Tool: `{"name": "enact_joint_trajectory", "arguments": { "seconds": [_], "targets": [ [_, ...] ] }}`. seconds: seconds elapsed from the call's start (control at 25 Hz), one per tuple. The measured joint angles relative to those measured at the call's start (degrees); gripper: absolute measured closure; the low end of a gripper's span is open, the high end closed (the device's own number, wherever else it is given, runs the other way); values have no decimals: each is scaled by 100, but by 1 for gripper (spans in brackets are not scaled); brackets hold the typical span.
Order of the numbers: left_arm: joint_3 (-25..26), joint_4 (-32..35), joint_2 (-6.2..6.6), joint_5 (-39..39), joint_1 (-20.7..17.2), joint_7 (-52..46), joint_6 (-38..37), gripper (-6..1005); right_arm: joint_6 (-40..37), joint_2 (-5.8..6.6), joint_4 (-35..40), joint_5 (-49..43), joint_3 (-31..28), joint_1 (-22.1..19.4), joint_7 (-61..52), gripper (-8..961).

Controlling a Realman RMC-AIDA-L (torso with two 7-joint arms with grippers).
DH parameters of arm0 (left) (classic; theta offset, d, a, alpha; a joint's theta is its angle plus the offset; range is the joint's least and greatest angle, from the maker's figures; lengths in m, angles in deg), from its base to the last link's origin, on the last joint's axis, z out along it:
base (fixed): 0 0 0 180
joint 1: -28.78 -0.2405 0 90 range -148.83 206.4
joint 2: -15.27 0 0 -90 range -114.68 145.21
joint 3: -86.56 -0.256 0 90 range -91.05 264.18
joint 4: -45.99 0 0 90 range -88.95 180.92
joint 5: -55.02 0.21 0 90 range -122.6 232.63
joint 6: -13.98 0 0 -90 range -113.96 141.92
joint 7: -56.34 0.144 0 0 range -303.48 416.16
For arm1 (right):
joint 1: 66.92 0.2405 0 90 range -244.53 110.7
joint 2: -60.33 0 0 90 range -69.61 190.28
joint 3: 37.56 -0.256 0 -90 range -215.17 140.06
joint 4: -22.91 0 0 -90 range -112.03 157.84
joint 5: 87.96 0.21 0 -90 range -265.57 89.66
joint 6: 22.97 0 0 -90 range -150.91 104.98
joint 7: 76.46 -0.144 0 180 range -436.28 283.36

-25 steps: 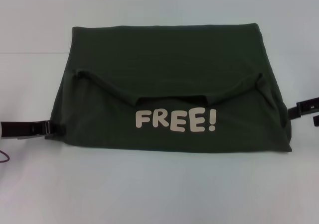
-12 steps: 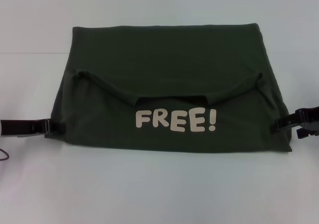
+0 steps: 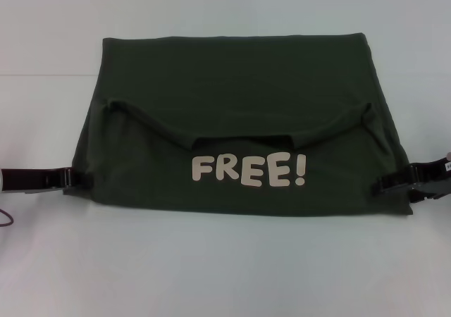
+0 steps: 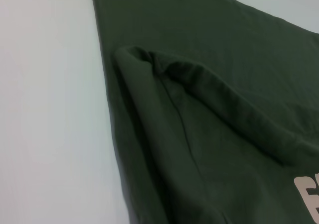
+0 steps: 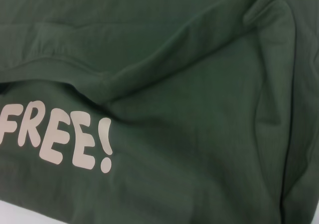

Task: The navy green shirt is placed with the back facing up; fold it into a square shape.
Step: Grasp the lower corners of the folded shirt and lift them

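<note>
Between the two grippers, head view: dark olive-green soft knit shirt (image 3: 239, 127) lies part-folded on the pale table (image 3: 225, 268), pale block lettering "FREE!" (image 3: 248, 170) facing up. Left gripper (image 3: 79, 180) touches the shirt's left edge; right gripper (image 3: 384, 184) reaches onto its right edge. Cannot tell whether either pair of fingers is spread or pinching cloth. Left wrist view: shirt edge and a rolled fold just beside bare table. Right wrist view: lettering and creased cloth fill the frame.
</note>
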Motion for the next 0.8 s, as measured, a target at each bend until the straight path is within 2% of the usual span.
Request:
{"name": "enact_joint_trajectory", "arguments": {
  "seconds": [0.24, 0.64, 0.8],
  "targets": [
    [0, -8, -3, 0, 0, 0, 5, 951, 63, -79, -9, -2, 0, 9, 50, 91],
    [0, -10, -23, 0, -26, 0, 12, 951, 121, -117, -12, -14, 0, 24, 78, 102],
    [0, -10, -25, 0, -32, 0, 15, 952, 149, -174, 43, -63, 190, 32, 136, 106]
  ]
}}
